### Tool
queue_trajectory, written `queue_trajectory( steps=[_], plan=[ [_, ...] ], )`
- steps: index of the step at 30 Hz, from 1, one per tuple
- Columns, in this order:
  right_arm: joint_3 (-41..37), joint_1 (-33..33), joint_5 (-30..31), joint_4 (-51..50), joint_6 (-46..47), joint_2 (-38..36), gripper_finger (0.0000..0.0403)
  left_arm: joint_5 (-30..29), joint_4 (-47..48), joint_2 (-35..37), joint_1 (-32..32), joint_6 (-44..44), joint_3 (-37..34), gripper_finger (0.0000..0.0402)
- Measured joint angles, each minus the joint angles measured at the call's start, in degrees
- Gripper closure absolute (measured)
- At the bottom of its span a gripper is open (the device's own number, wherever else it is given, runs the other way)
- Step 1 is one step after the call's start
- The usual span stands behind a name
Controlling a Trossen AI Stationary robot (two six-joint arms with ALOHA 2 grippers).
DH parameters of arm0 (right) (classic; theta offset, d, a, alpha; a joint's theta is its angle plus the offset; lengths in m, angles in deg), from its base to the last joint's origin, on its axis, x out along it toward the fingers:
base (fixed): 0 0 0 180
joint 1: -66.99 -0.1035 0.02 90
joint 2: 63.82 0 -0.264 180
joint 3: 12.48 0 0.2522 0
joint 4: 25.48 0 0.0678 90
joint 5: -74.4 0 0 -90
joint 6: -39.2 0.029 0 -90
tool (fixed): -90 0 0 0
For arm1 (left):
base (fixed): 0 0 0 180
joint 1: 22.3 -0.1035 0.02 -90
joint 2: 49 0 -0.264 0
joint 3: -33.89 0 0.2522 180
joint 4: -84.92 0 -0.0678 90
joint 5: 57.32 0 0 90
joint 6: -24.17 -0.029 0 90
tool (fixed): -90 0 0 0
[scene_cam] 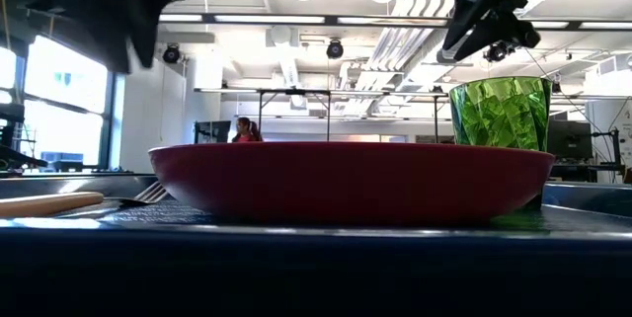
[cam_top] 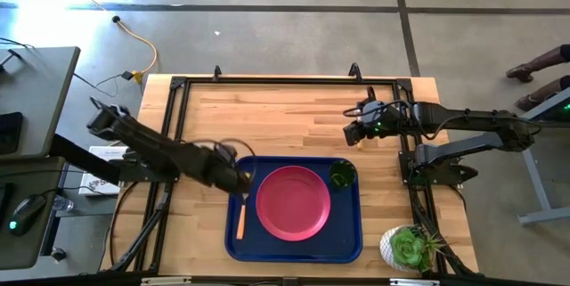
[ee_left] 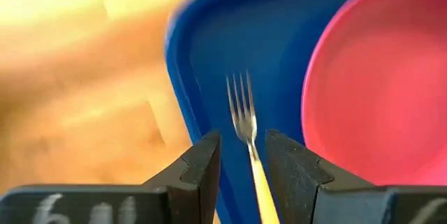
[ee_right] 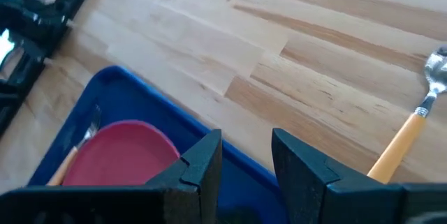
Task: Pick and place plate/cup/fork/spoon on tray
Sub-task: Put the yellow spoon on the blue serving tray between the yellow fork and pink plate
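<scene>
The dark blue tray lies at the table's near middle. On it rest the pink-red plate, the green cup upright at its far right corner, and the fork flat along its left side, tines toward the far edge. My left gripper is open and hovers above the fork, clear of it in the low view. My right gripper is open and empty, above the bare table just beyond the tray's far right corner. The spoon lies on the wood and shows only in the right wrist view.
A white pot with a green succulent stands at the table's near right corner, right of the tray. A black frame runs along the table's edges. Bare wood lies between the tray and the far edge.
</scene>
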Motion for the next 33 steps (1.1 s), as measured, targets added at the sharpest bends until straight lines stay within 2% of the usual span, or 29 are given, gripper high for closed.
queue_trajectory(
  steps=[6, 12, 18, 24, 33],
  plan=[
    [0.0, 0.69, 1.52, -1.35, 6.29, 0.02, 0.0286, -8.55, 2.42, 8.58, -6.92, -14.48, 0.02, 0.0296],
    [0.0, 4.03, 1.48, -6.39, 12.68, 0.09, 0.0286, -13.12, 2.57, 14.9, -14.52, -32.04, 0.02, 0.0296],
    [0.0, 8.81, 1.43, -11.36, 14.76, 0.2, 0.0286, -14.82, 2.6, 17.89, -21.65, -47.74, 0.02, 0.0296],
    [0.0, 14.31, 0.27, -14.53, 11.73, 2.91, 0.0286, -14.84, 2.59, 18.46, -28.15, -60.07, 0.02, 0.0296],
    [0.0, 20.58, -5.87, -12.27, 5.91, 10.81, 0.0285, -14.51, 2.48, 18.46, -35.44, -71.09, 0.02, 0.0296]
  ],
)
